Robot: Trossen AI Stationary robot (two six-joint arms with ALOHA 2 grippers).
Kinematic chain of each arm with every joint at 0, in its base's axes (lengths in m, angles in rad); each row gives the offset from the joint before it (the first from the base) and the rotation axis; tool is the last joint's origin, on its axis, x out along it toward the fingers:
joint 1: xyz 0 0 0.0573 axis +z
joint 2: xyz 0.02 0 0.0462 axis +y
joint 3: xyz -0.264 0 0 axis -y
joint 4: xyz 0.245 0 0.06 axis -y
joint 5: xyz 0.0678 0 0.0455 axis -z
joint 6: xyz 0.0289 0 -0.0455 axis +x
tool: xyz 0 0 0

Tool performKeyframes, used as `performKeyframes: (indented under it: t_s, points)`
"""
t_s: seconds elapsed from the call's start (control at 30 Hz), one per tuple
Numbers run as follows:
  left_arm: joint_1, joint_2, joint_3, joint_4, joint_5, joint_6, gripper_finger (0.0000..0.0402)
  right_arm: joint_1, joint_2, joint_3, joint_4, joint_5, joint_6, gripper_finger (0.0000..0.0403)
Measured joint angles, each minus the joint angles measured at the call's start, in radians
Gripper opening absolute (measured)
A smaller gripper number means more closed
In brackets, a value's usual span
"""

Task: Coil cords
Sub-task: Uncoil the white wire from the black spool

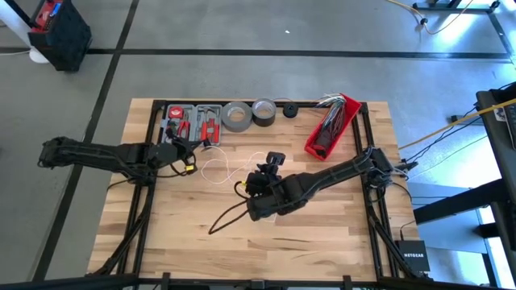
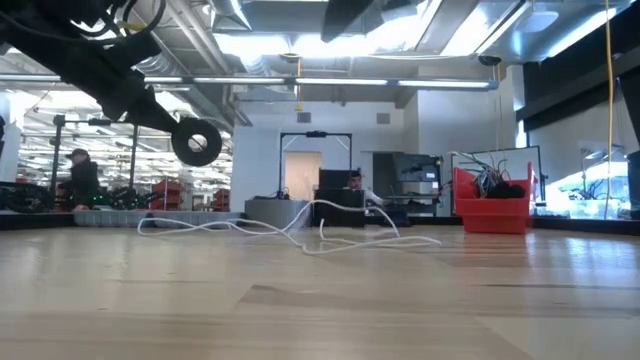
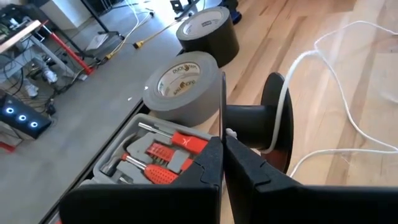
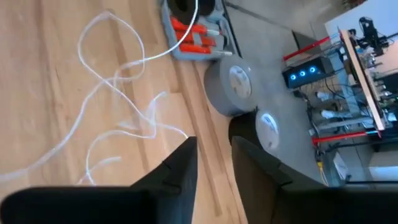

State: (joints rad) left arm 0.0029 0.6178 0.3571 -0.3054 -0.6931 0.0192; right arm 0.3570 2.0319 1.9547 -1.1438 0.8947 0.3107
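Note:
The thin white cord (image 1: 222, 169) lies in loose loops on the wooden table (image 1: 322, 225), between the two arms. One end of the cord (image 3: 283, 102) runs up over the hub of a black spool (image 3: 249, 121). My left gripper (image 1: 187, 149) is shut on this spool and holds it above the table by the tool case; the low view shows the spool (image 2: 197, 142) in the air. My right gripper (image 4: 213, 146) hangs open above the cord loops (image 4: 118, 81) near mid-table, with nothing between its fingers. My left gripper pinches the spool's near flange (image 3: 222, 109) by its rim between its two fingers (image 3: 208, 165). The fingers come from the table's left, slanting a little downward. The spool is lifted clear of the table, and the cord trails slack from its hub down to the tabletop.
At the table's far edge stand a grey tool case with red tools (image 1: 192, 121), two grey tape rolls (image 1: 236, 116) (image 1: 264, 110) and a red bin with wires (image 1: 332, 126). A yellow cable (image 1: 451, 125) hangs off the right side. Bare wood lies toward the near edge.

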Motion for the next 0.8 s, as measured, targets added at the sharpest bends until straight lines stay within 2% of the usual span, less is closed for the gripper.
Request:
performKeyframes:
  t_s: [0.2, 0.33, 0.57, 0.8]
  points:
    - [-0.033, 0.001, 0.000, 0.017, 0.040, 0.076, 0.0000, -0.004, 0.000, -0.001, -0.053, -0.002, 0.034, 0.0114]
    - [-0.072, 0.057, -0.001, 0.053, -0.013, 0.126, 0.0000, -0.005, 0.000, -0.001, -0.052, 0.046, 0.033, 0.0115]
    - [-0.119, 0.311, -0.005, 0.260, -0.064, 0.172, 0.0000, -0.005, 0.000, -0.001, -0.042, 0.047, 0.033, 0.0115]
    - [-0.116, 0.599, 0.001, 0.410, -0.178, 0.261, 0.0000, -0.005, 0.000, -0.001, -0.033, 0.046, 0.024, 0.0115]
